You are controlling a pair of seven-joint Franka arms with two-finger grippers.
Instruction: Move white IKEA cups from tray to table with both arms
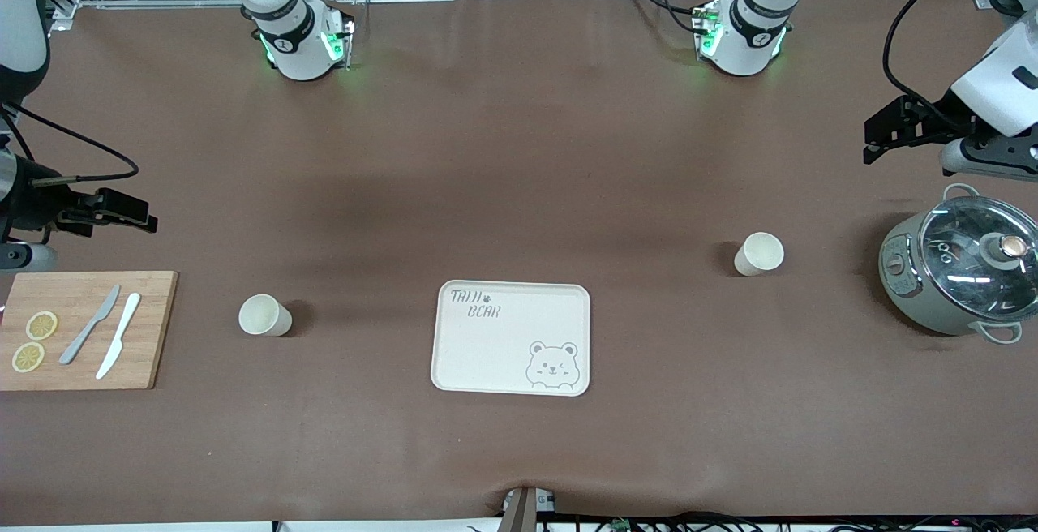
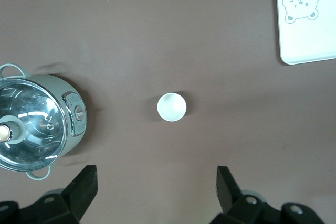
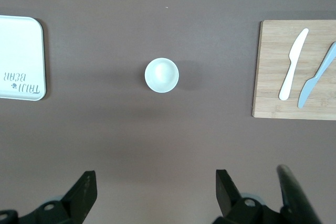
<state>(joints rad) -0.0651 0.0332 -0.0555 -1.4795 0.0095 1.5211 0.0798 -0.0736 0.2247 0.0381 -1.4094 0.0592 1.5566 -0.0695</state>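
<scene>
Two white cups stand upright on the brown table. One cup (image 1: 264,315) is toward the right arm's end and also shows in the right wrist view (image 3: 161,75). The other cup (image 1: 759,254) is toward the left arm's end and also shows in the left wrist view (image 2: 171,107). My right gripper (image 1: 139,216) (image 3: 156,190) is open and empty, held in the air over bare table beside the cutting board, apart from its cup. My left gripper (image 1: 876,139) (image 2: 156,190) is open and empty, held over bare table beside the pot, apart from its cup.
A cream bear-printed tray (image 1: 511,297) lies between the cups, nearer the front camera. A wooden cutting board (image 1: 154,329) with two knives and lemon slices lies at the right arm's end. A grey pot with a glass lid (image 1: 961,272) stands at the left arm's end.
</scene>
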